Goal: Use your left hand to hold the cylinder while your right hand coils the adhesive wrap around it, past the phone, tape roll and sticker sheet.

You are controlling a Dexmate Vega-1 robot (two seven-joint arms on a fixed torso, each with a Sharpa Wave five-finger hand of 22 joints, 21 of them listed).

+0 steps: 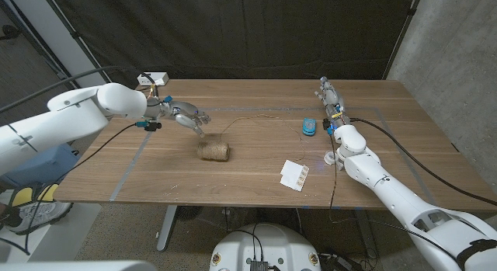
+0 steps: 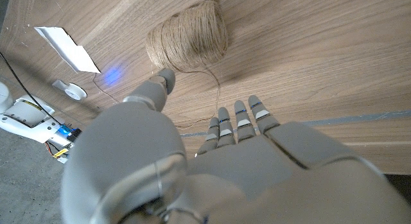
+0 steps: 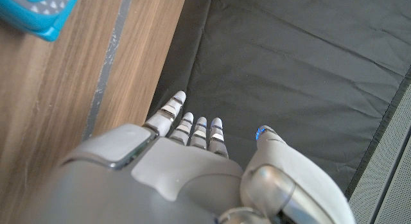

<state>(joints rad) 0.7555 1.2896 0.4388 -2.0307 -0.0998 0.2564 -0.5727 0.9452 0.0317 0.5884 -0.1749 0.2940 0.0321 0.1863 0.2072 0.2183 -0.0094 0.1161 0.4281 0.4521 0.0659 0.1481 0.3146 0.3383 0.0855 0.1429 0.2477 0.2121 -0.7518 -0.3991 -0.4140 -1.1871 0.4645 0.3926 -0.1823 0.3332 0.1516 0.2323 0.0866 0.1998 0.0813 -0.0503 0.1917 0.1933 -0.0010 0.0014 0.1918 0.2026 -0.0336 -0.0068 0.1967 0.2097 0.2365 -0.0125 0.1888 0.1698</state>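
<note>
Cylinder (image 1: 213,151) just beyond left fingers (image 1: 194,120) — untouched

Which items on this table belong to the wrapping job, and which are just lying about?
Job: twine-wound cylinder; loose strand; left hand; right hand.

Lying about: blue phone; white tape roll; sticker sheet; white box.

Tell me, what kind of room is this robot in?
Probably a robot test lab, not a home. A black curtain hangs behind the wooden table, grey tape lines mark out a work area on it, and cables trail off the table's edge. A twine spool lies near the left robot hand.
</note>
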